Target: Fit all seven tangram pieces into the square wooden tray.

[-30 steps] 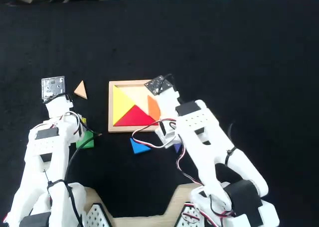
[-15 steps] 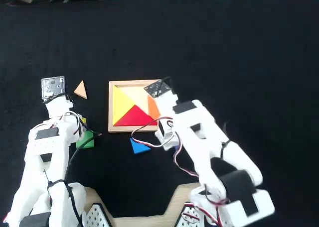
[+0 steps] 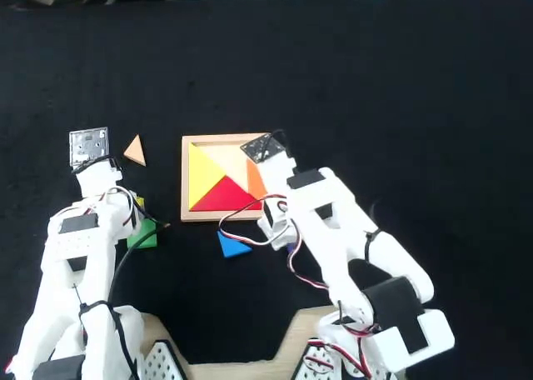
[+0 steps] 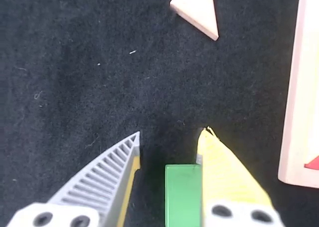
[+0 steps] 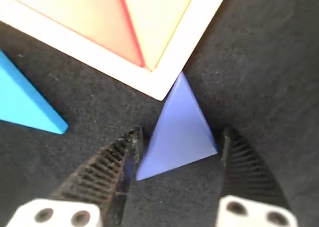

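— The right arm (image 3: 333, 222) has swung leftward; its hand (image 5: 180, 135) is part open astride the violet triangle (image 5: 175, 125), which lies on the counter (image 5: 254, 62) at the tray's (image 5: 192, 40) corner.
— Closing off-centre could squirt it away sideways.

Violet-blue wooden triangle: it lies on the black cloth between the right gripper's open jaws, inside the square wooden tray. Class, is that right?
No: the violet-blue wooden triangle lies on the black cloth between the right gripper's open jaws outside the square wooden tray, at its corner; see the right wrist view.
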